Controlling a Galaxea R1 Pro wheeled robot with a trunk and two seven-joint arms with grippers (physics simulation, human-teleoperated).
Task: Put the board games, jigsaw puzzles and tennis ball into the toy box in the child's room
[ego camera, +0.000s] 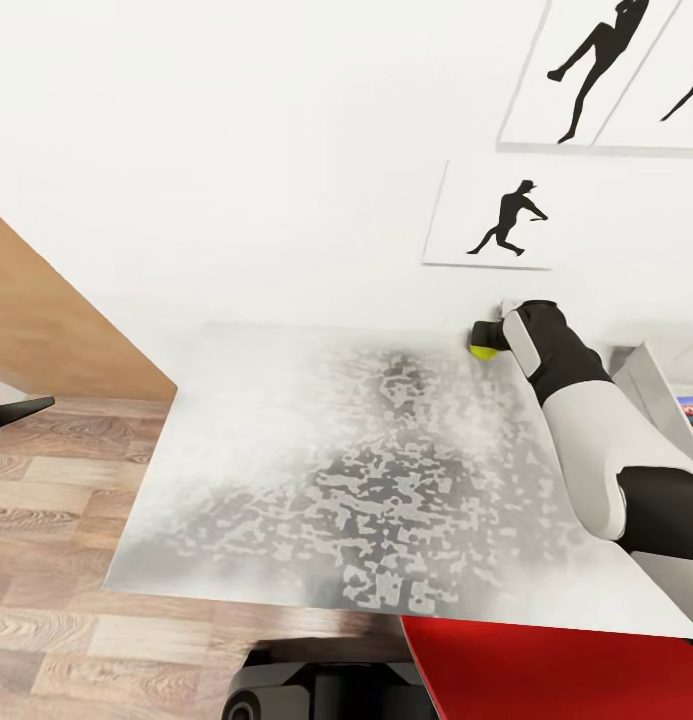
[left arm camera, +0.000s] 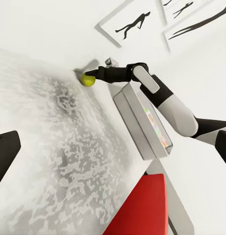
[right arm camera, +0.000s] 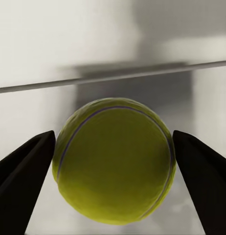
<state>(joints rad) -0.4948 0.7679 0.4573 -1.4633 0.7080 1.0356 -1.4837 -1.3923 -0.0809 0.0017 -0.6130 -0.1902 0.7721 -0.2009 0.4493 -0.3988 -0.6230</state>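
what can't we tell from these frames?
- Toy box contents: cut off by the head view's right edge; too small in the left wrist view.
- Right gripper contact with tennis ball: fingers flank it, touch unclear.

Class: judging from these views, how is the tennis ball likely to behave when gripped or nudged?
The tennis ball is round, so it would probably roll along the table if nudged. The right gripper jaws flank its curved sides; an off-centre squeeze might make it slip out.
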